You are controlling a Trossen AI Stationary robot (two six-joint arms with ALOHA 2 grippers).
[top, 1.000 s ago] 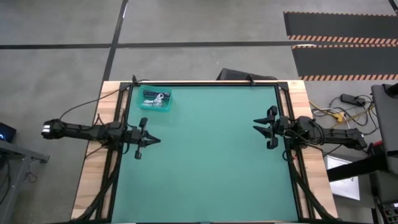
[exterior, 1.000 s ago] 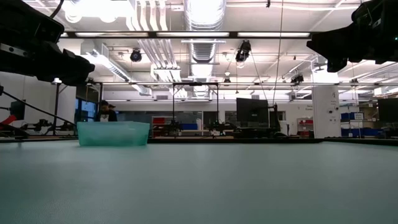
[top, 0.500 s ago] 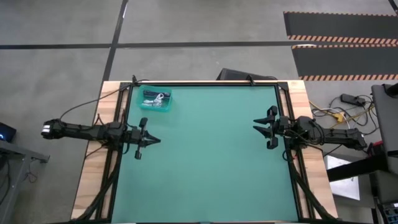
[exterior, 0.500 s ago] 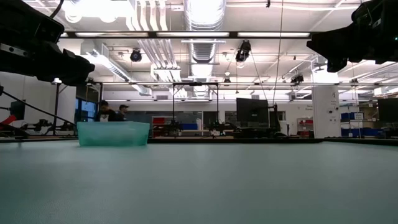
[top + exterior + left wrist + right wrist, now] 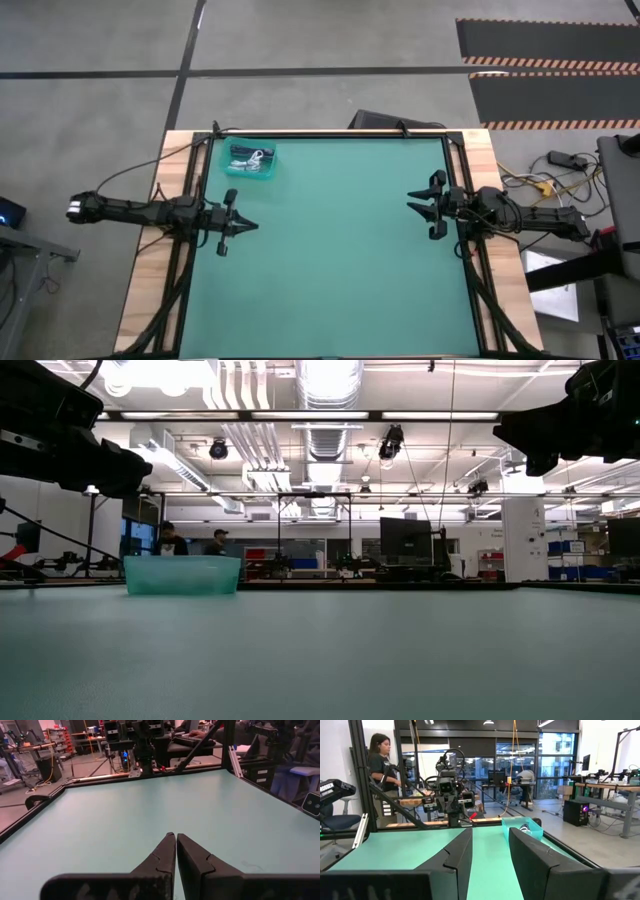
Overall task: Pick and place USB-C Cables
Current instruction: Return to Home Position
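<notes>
The USB-C cables (image 5: 250, 157) lie as a small white and dark heap inside the translucent teal tray (image 5: 268, 171) at the table's far left corner. The same tray (image 5: 182, 575) stands on the mat in the low view and also shows in the right wrist view (image 5: 516, 827). My left gripper (image 5: 247, 226) hovers over the mat's left edge, nearer than the tray, with fingers shut (image 5: 175, 836) on nothing. My right gripper (image 5: 412, 206) hovers at the mat's right edge, open (image 5: 490, 834) and pointing across the table.
The green mat (image 5: 330, 260) lies bare between the two arms and toward the near edge. A black frame rail (image 5: 330, 133) borders the far edge. People (image 5: 170, 540) stand in the room beyond the table, and another person (image 5: 380, 762) is behind the left side.
</notes>
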